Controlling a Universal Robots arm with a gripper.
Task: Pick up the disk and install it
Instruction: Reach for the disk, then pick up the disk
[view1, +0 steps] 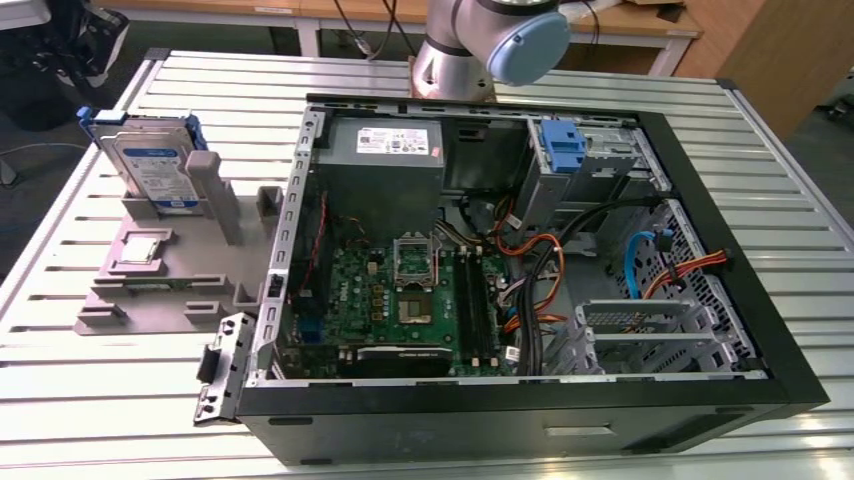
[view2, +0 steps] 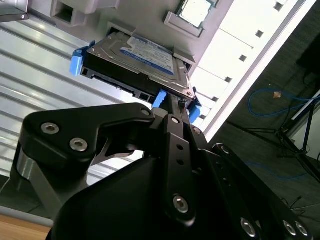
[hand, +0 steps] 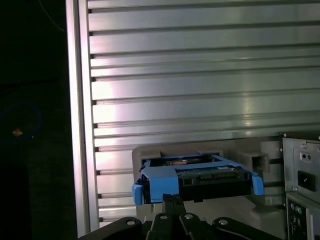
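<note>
Silver-grey arm (view1: 447, 65) with a pale blue joint cap (view1: 527, 45); matte black end effector (view2: 172, 102) studded with silver screws (view2: 50, 128).

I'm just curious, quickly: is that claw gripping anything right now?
Gripper: jaws closed, holding nothing; the disk stands apart from it.

Even room light filled the exterior view, shadows pooling inside the computer case (view1: 534, 250). In the first wrist view, glare streaked the ribbed table (hand: 200, 95) beyond the claw (hand: 170, 197); in the second wrist view, the table past the disk (view2: 145, 55) burned white, the claw's body dark.
</note>
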